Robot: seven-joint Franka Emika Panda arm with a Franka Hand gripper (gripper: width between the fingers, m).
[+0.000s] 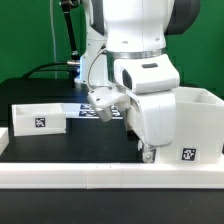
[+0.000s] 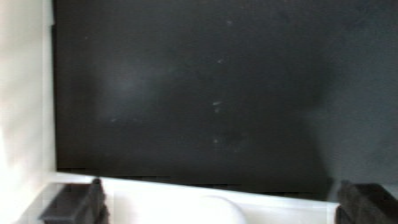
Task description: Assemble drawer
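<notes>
A large white drawer box (image 1: pixel 192 122) with marker tags stands at the exterior view's right. A smaller white drawer part (image 1: pixel 40 117) with a tag lies at the exterior view's left. My gripper (image 1: pixel 148 151) hangs low by the large box's near corner, close to the table. In the wrist view my gripper (image 2: pixel 222 205) is open, with its dark fingers (image 2: pixel 75 203) set wide apart. A white surface (image 2: pixel 214 200) fills the space between them. I cannot tell whether the fingers touch it. The rest of that view is black table.
The marker board (image 1: pixel 88 110) lies on the black table behind the arm. A white raised rail (image 1: pixel 100 174) runs along the table's front edge. A white strip (image 2: pixel 18 100) borders one side of the wrist view.
</notes>
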